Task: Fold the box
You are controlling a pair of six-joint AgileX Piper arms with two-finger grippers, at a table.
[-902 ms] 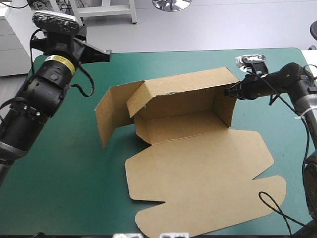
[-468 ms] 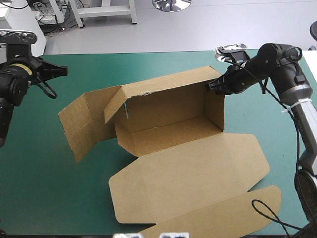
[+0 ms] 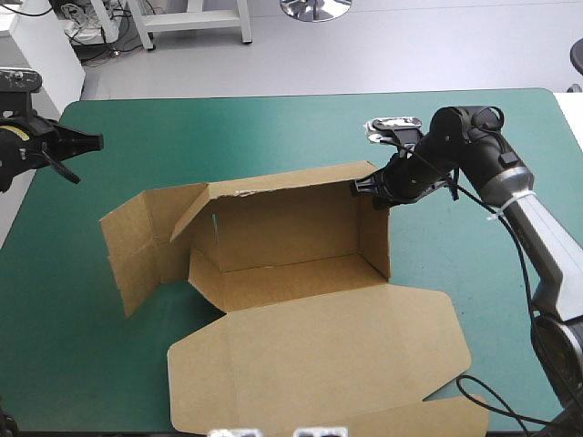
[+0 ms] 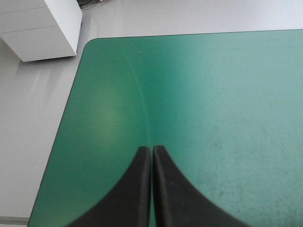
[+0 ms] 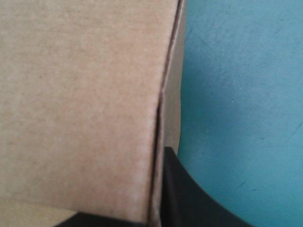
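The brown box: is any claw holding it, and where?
The right gripper is shut on the box at the far right corner of its raised walls. The left gripper is shut, holding nothing.

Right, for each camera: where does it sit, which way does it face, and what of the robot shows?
High view: above and behind the robot, facing forward and down on the teal-green table cover and brown cardboard box; both arms show, left gripper, right gripper.
Left wrist view: above that wrist, facing along its shut black fingers at bare cover.
Right wrist view: above that wrist, facing the box's wall, pinched in its gripper.
Shared: high and right wrist views both show the right gripper on that wall.
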